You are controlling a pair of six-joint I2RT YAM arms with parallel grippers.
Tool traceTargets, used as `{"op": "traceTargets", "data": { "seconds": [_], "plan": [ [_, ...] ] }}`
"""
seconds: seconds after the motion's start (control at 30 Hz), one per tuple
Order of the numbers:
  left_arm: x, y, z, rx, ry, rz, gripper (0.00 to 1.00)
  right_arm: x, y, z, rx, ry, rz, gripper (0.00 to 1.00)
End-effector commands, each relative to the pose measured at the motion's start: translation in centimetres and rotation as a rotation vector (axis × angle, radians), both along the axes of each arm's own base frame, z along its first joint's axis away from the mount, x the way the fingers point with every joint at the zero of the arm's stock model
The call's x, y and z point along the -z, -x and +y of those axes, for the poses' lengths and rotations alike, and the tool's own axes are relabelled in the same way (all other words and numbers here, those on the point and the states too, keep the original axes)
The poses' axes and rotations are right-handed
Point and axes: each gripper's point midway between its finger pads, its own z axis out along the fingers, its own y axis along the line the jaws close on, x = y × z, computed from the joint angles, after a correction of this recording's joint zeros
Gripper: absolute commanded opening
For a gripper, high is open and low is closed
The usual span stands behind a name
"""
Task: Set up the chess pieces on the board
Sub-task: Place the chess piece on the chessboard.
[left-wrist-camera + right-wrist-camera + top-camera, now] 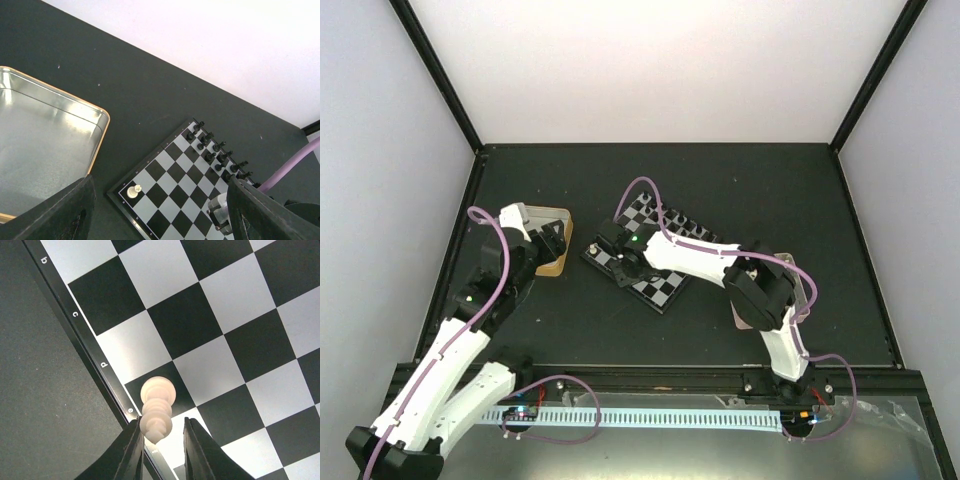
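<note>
The right gripper (162, 424) is seen with jaws slightly parted around a cream-white chess piece (157, 402); one finger seems to touch it and a sliver of gap is shown at the other, though the close view leaves this uncertain. The piece is stood at the lettered rim of the board (210, 315). The left gripper (160, 192) is held spread wide above the board's corner, where a lone white piece (134, 190) is set; black pieces (215, 150) are lined along the far edge.
</note>
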Motion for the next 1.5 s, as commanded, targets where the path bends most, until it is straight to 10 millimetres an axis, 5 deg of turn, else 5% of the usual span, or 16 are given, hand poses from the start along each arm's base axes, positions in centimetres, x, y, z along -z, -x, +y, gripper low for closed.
{"op": "traceTargets", "data": {
  "seconds": [0.0, 0.2, 0.33, 0.67, 0.83, 0.97, 1.47],
  "plan": [
    [-0.3, -0.2, -0.1, 0.005, 0.008, -0.010, 0.74, -3.4, -0.4, 0.3, 0.009, -0.055, -0.053, 0.26],
    [-0.2, -0.5, -3.1, 0.180, -0.002, -0.019, 0.76, -6.9, -0.7, 0.2, 0.051, -0.191, -0.105, 0.38],
    [1.2, -0.6, -6.5, 0.375, -0.001, 0.031, 0.78, -8.7, -1.6, -2.2, 0.157, -0.284, -0.159, 0.43],
    [7.3, 0.0, -13.7, 0.683, 0.044, 0.328, 0.78, -8.2, -3.4, -16.7, 0.557, -0.327, -0.273, 0.45],
    [9.7, -0.3, -15.3, 0.700, 0.078, 0.415, 0.78, -9.0, -3.4, -25.2, 0.772, -0.296, -0.398, 0.50],
    [12.1, -0.5, -16.0, 0.696, 0.093, 0.501, 0.78, -9.8, -2.9, -29.0, 0.862, -0.293, -0.465, 0.55],
    [16.8, -0.4, -17.5, 0.679, 0.061, 0.685, 0.62, -8.5, -2.7, -29.3, 0.817, -0.275, -0.441, 0.56]
  ]
}}
